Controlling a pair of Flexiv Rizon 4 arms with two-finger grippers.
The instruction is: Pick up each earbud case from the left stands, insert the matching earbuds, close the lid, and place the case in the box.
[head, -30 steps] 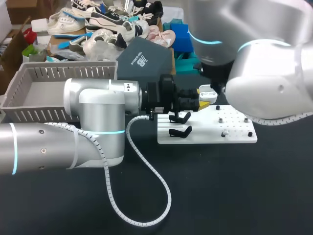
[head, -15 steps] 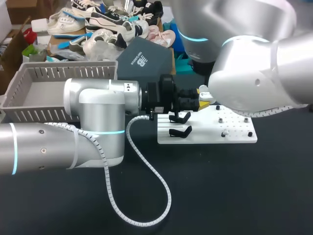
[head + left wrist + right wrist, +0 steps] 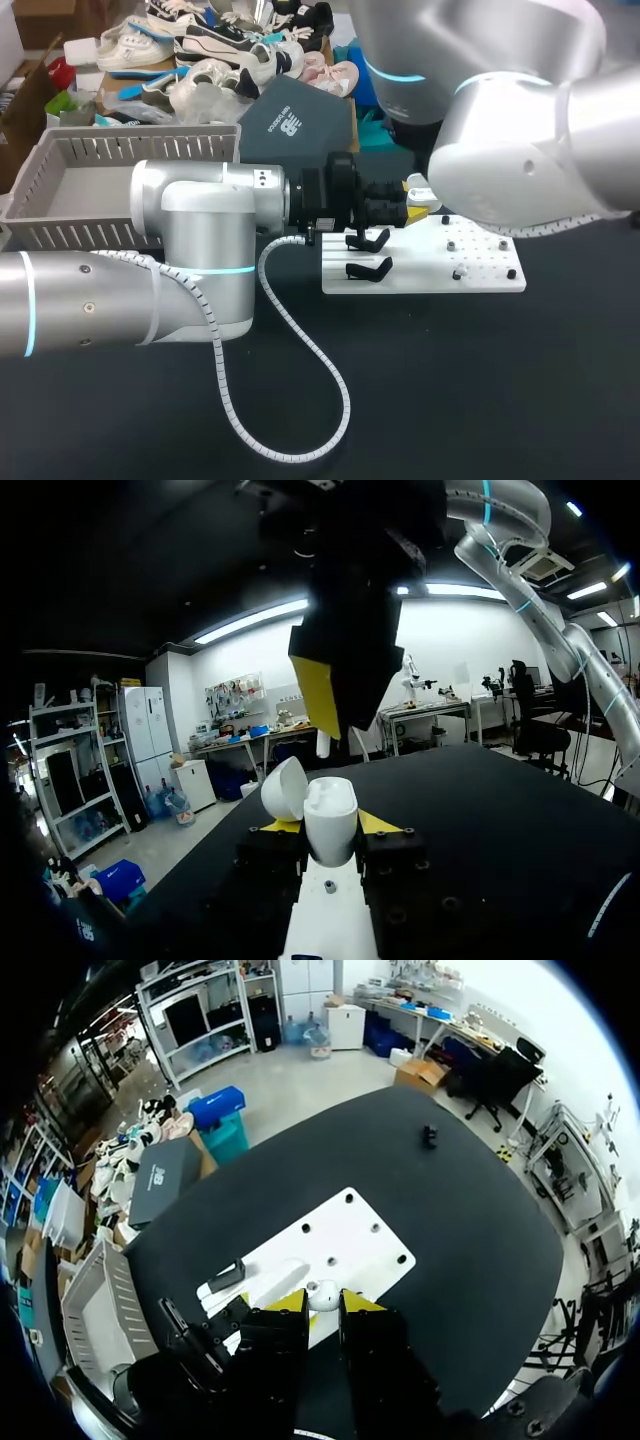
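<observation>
My left gripper is shut on a white earbud case, held upright with its lid open. Directly above the case hangs my right gripper, shut on a small white earbud whose stem points down at the case. From the right wrist the earbud shows between the yellow tips of the right gripper. In the head view the case peeks out at the left gripper, just above the white stand board; the right arm covers the rest.
Two black stands sit empty on the board's left part, with small pegs to their right. A grey slatted basket stands at the far left. My left arm's white cable loops over the dark tabletop.
My right arm has swung to the left over the board, then held still. The left arm and the case have not moved.
</observation>
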